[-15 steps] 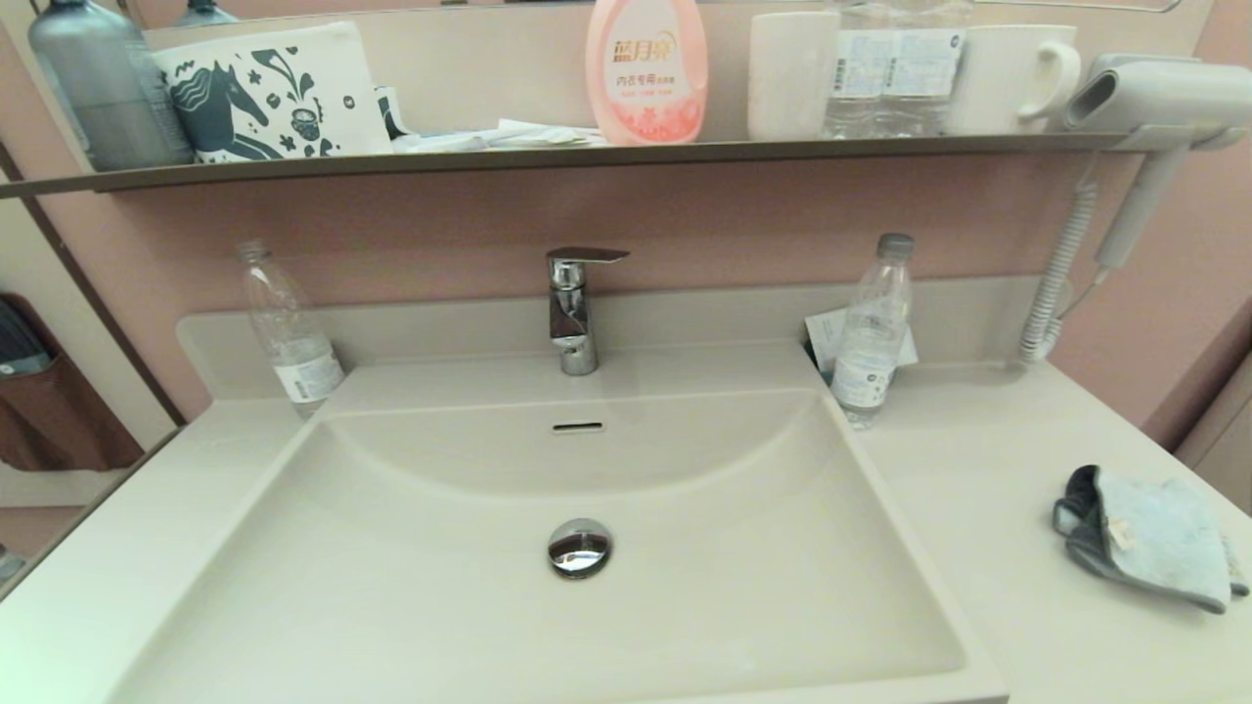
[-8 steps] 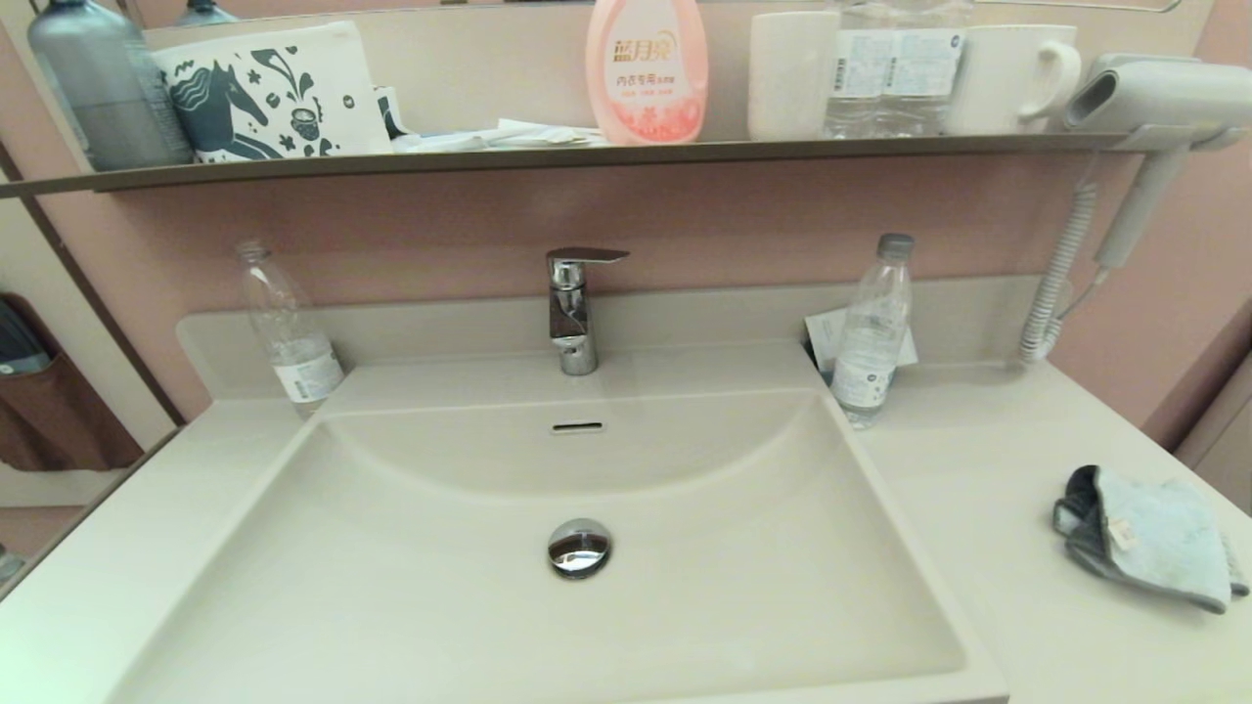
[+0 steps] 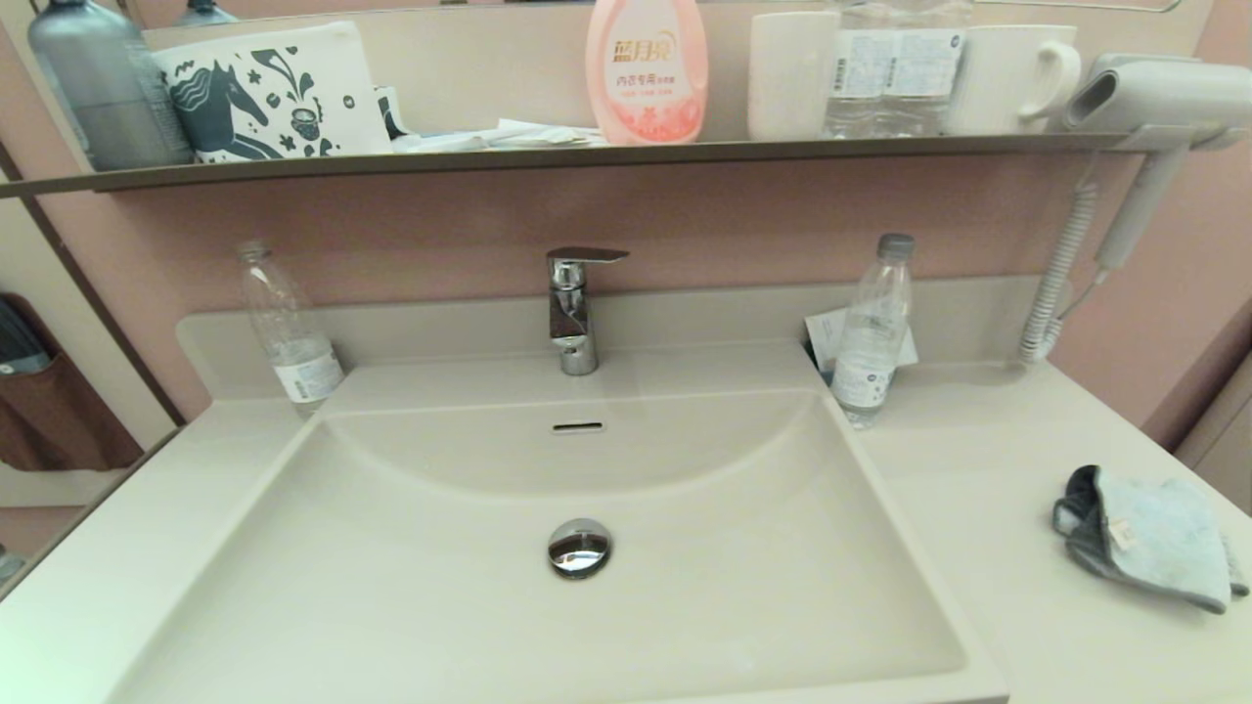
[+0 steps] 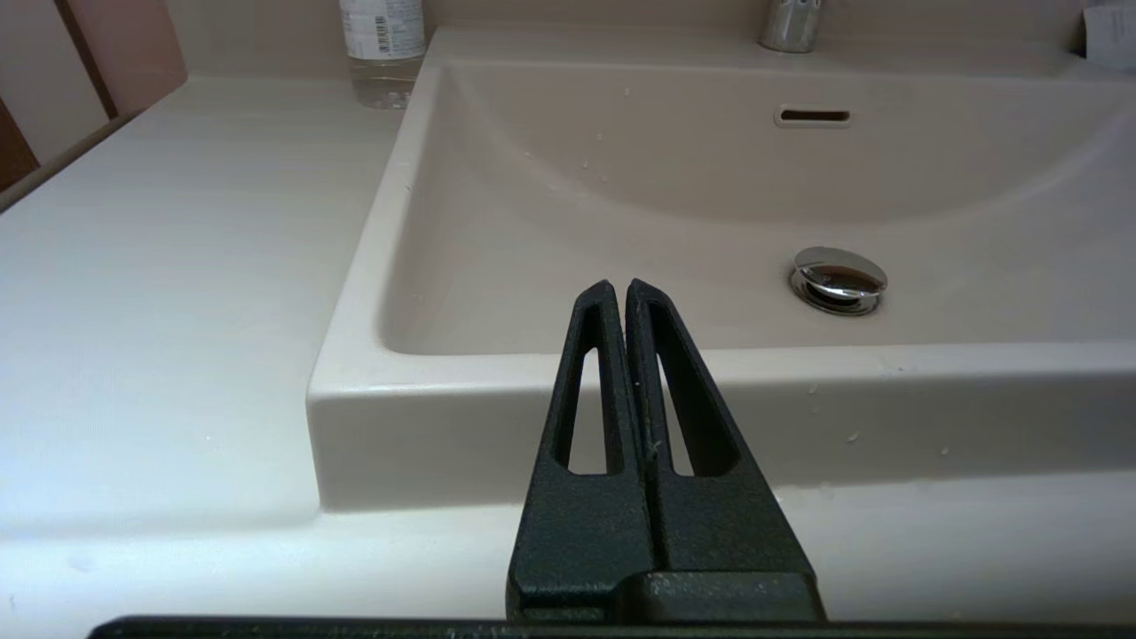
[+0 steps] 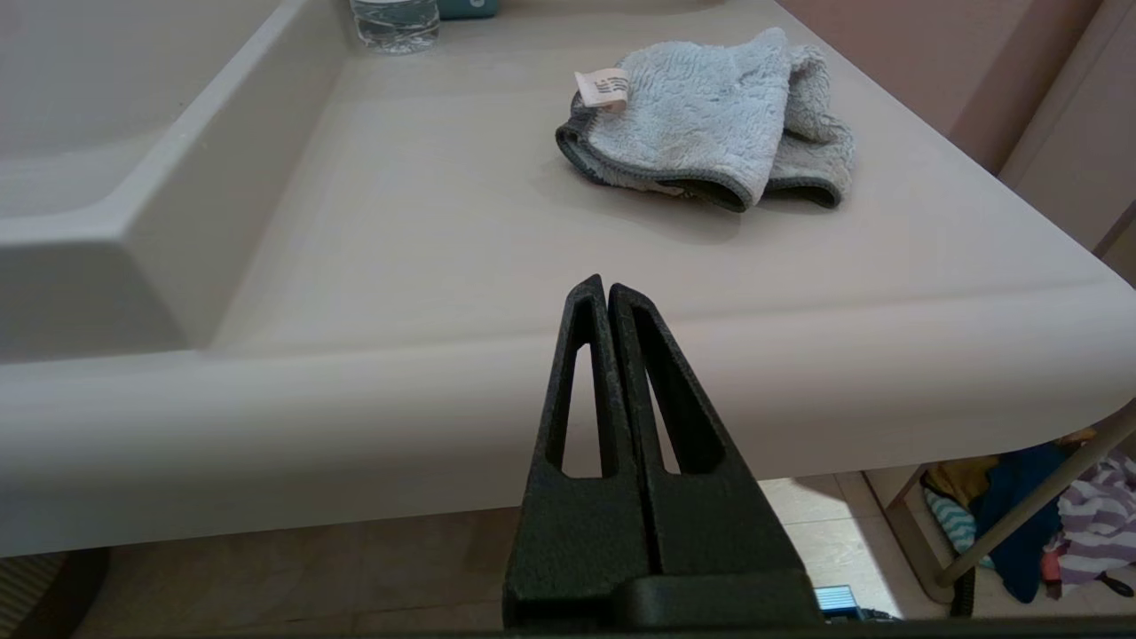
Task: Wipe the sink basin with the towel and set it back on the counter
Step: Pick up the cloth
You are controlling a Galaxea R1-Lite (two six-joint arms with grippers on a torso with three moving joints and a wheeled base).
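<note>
— How far along is the wipe?

— Nothing begun, I'd judge. The towel (image 3: 1144,538) lies bunched on the counter (image 3: 978,469), at about three o'clock from the drain plug (image 3: 579,547), well apart from the sink basin (image 3: 440,587).

— And the arms?

— The right gripper (image 5: 606,284) hangs before the counter's front edge, fingers pressed together, towel at its twelve o'clock. The left gripper (image 4: 614,288) likewise, closed and empty, before the basin — pickup, wiping and return all remain.

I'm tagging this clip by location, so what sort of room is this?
Most likely a bathroom: a sink basin with a tap set in a counter, a wall-hung hair dryer, and a towel lying on the counter.
</note>
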